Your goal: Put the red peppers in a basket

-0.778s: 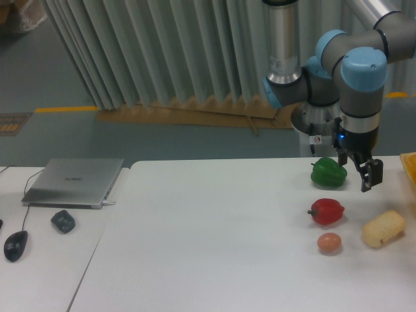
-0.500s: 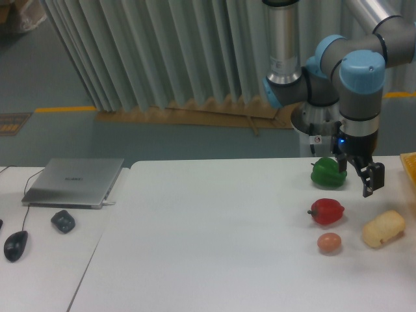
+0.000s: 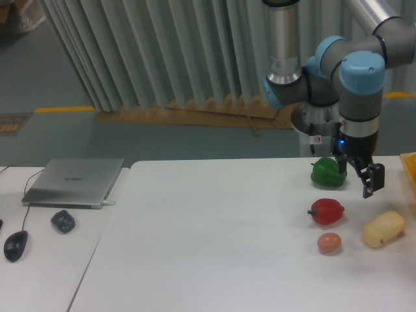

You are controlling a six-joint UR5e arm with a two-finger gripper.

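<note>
The arm (image 3: 305, 71) is built of silver-grey metal tubes joined by rounded grey housings with light-blue caps, the largest cap sitting on the wrist joint above a pale grey band. Below that band the wrist narrows into a black section showing a small blue light, and a small white tag with a red mark sits on the grey housing just beside it. The gripper (image 3: 361, 175) is black, with two short dark jaws of blocky shape, one ending in a squared pad.
</note>
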